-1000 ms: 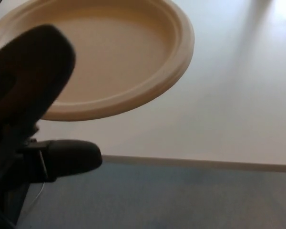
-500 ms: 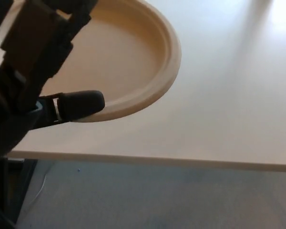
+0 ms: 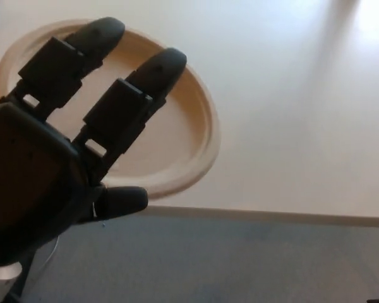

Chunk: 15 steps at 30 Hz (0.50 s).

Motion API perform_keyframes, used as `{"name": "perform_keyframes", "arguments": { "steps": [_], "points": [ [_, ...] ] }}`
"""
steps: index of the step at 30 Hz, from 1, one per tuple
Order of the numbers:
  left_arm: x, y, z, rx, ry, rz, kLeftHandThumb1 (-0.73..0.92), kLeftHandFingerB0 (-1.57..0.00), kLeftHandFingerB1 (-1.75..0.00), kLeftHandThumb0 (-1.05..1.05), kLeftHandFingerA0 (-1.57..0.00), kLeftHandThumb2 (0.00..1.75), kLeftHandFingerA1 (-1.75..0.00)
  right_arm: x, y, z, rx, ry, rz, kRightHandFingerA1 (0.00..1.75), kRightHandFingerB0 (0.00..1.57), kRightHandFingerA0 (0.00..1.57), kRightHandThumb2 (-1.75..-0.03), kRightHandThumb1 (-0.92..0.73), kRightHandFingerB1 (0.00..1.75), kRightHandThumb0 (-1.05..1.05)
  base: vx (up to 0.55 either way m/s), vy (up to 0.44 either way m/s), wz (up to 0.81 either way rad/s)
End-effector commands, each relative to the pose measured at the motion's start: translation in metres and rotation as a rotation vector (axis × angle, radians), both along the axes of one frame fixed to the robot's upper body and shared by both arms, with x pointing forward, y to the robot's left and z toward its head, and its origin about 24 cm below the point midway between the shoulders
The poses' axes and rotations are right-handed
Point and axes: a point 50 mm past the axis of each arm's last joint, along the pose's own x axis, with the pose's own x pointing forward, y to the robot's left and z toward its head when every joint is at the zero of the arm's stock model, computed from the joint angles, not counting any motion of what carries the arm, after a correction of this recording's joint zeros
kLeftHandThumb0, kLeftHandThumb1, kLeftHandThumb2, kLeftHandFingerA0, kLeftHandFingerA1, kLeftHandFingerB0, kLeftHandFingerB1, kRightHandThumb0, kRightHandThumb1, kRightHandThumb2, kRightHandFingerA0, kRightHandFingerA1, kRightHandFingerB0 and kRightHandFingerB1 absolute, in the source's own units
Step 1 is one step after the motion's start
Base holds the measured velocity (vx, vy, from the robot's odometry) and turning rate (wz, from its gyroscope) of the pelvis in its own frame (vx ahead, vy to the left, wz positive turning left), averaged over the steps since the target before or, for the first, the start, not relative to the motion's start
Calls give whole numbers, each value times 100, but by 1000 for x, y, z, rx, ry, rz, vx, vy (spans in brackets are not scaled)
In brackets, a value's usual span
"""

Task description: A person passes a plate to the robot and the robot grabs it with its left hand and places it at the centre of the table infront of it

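Left hand (image 3: 57, 164) fingers spread wide, holding nothing, in front of plate (image 3: 177, 145) held by a person over table (image 3: 303, 113)

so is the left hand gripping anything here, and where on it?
Cannot be told for sure. The left hand has two fingers spread over the plate and its thumb below the near rim, as if pinching that edge, but contact is hidden.

The left hand (image 3: 63, 158) covers much of the plate (image 3: 189, 136), its wrist cut off at the left and bottom edges; whether the thumb touches the plate's rim cannot be told; the table's (image 3: 303, 126) far side runs out of frame, perhaps overexposed.
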Motion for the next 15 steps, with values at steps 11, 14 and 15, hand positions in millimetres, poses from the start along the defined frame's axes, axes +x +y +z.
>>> {"name": "perform_keyframes", "arguments": {
  "steps": [11, 14, 15],
  "points": [
    [-43, -4, 26, -32, -75, -74, 51, 0, -16, -85, 0, 91, -6, 1, -7, 4, -24, 10, 20, 58, 25, 28, -64, -81, 46, -78, 0, 0, 0],
    [-51, -2, 27, -37, -98, -101, 50, 0, -16, -83, 0, 89, -8, 2, -6, 4, -22, 13, 20, 58, 25, 29, -64, -80, 46, -80, 0, 0, 0],
    [-52, -2, 26, -39, -90, -102, 46, 0, -22, -77, 0, 89, -12, 2, -6, 4, -22, 14, 18, 57, 26, 28, -64, -80, 45, -79, 0, 0, 0]
  ]
}}
